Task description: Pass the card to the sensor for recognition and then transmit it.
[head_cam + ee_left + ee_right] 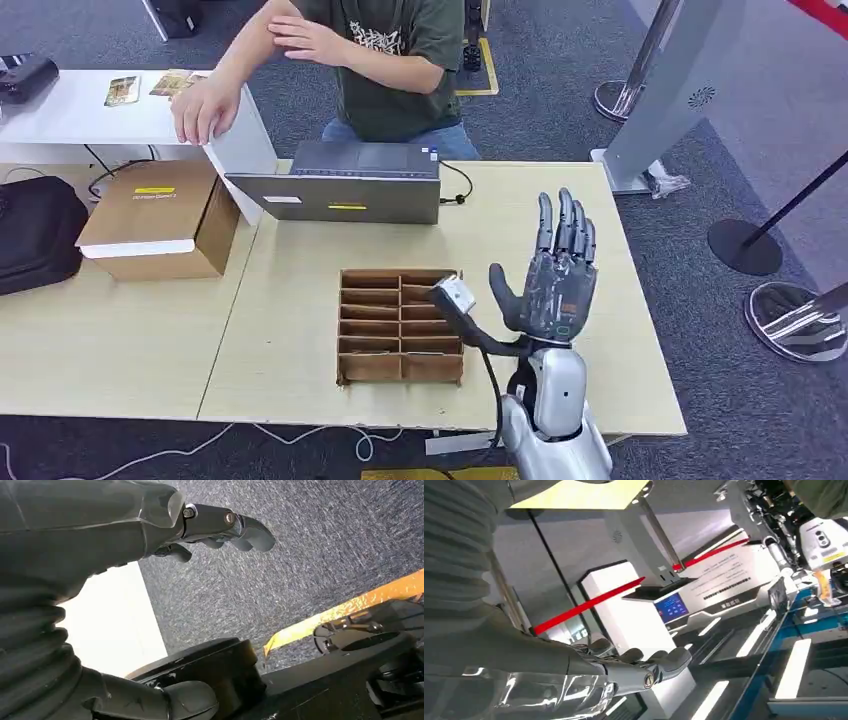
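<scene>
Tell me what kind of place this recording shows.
Probably an office or lab set up as a demo area: grey carpet, pale tables with a laptop, stanchion posts, and a white kiosk with a screen.

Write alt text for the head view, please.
The robot's right hand is raised open and empty, fingers pointing up, above a wooden table, beside a cardboard divider tray. Behind sit a grey laptop and a seated person.
</scene>
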